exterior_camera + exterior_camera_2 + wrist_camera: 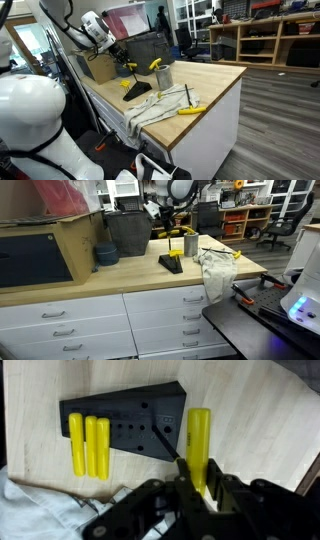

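Observation:
My gripper (197, 485) is shut on a yellow-handled tool (198, 440), its fingers pressed against both sides of the handle's near end. The handle hangs just right of a black holder block (120, 415) on the wooden counter. Three more yellow handles (88, 445) stand in the block's left part. A thin dark line runs from the block's holes to my fingers. In both exterior views the gripper (126, 64) (166, 226) hovers above the block (138, 92) (171, 264).
A metal cup (163, 75) (191, 245) stands beside the block. A crumpled cloth (150, 108) (218, 270) carries a yellow-handled tool (190, 109). A blue bowl (105, 254), dark bin (128, 232) and cardboard box (100, 68) line the counter's back.

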